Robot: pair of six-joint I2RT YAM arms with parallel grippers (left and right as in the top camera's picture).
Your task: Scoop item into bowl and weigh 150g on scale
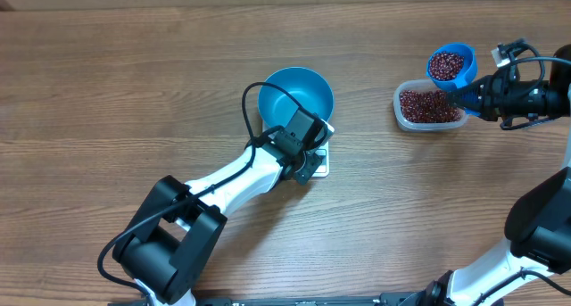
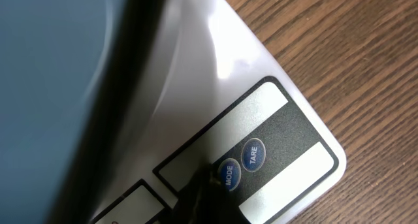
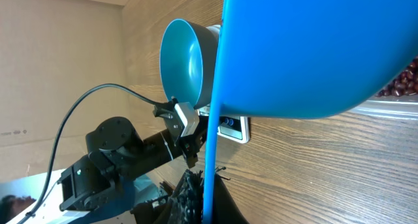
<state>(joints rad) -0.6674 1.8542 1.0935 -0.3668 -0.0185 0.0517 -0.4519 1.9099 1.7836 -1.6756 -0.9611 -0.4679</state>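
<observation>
My left gripper was shut, jaws together and holding nothing; its tip sat on the MODE button on the front strip of the scale, with the TARE button just beside it and untouched. I judged the step in hand to be readying the scale before any beans went in. To do it well I wanted a short press, straight down and on the right button, since the bowl's weight had to be zeroed out and TARE, not MODE, looked like the one for that. I also wanted the tip kept clear of the bowl, which stood on the scale's platform just behind the buttons; leaning on either would have spoiled the reading. I could not read the display in any view.

My right gripper was clamped on the handle of the scoop, well off to the scale's right; the scoop sat level and full of beans. Below it, on the tabletop and also well apart from the scale, the clear tub held the rest of the heap. The bowl on the scale was empty, so by my reckoning the weighing had not yet begun.
</observation>
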